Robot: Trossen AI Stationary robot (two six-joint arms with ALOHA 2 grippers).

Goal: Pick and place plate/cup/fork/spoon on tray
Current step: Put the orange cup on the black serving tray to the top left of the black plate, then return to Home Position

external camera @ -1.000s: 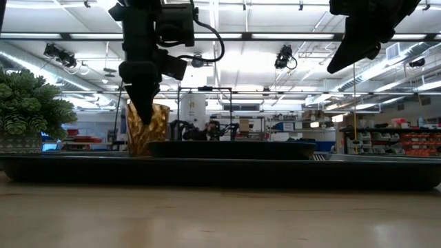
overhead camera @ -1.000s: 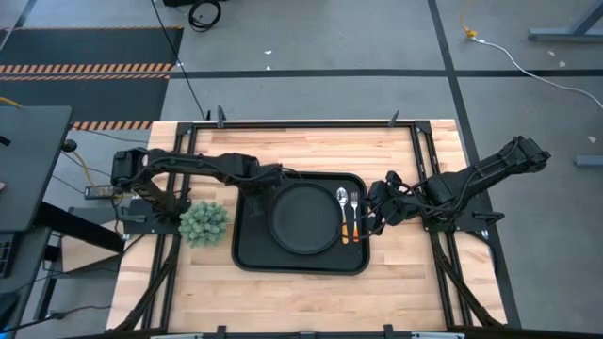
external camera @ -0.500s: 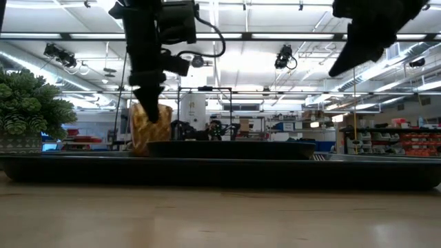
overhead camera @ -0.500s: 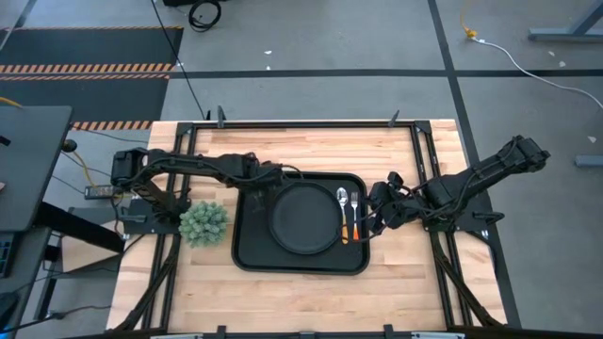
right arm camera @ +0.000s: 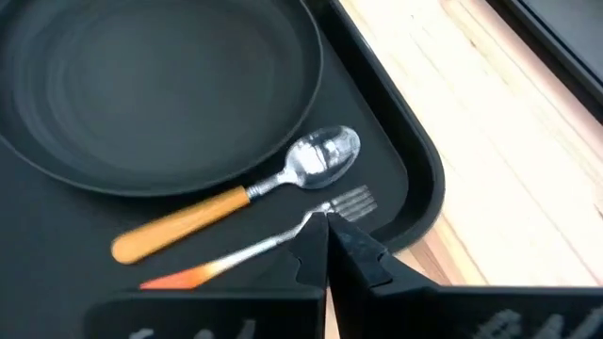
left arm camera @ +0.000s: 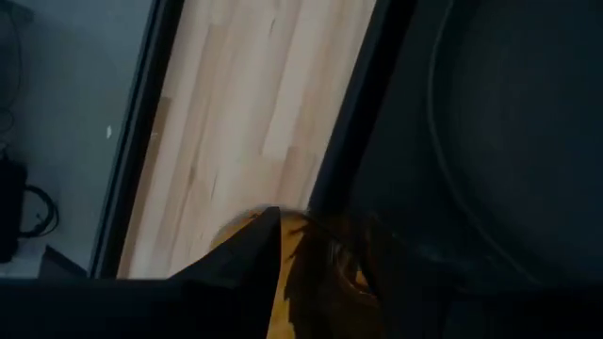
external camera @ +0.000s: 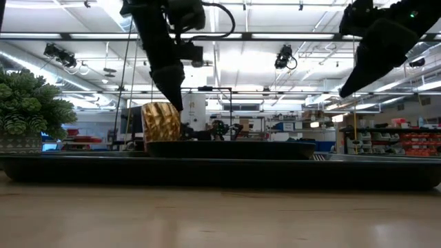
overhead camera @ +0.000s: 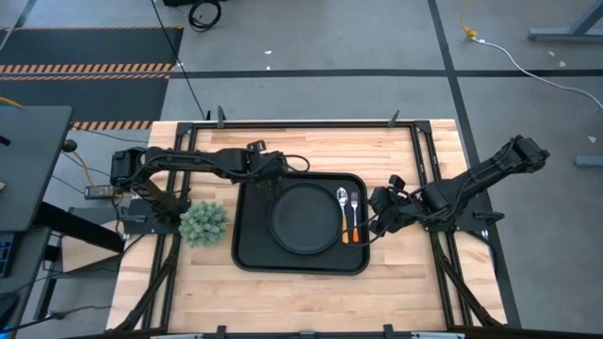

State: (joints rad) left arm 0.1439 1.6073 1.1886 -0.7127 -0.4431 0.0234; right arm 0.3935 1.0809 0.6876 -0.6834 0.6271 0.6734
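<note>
The tray (overhead camera: 252, 254) is plain black, and the round plate (overhead camera: 303, 218) on it is the same matte black. The cup (external camera: 160, 122) is translucent amber-orange with a ribbed pattern catching the light. The spoon (right arm camera: 313, 162) has a silver bowl and an orange handle; the fork (right arm camera: 283, 240) has silver tines and an orange handle end. The tabletop (overhead camera: 301, 292) is pale wood in lengthwise strips. The leafy clump (overhead camera: 204, 222) is dull green. Both arms are dark.
</note>
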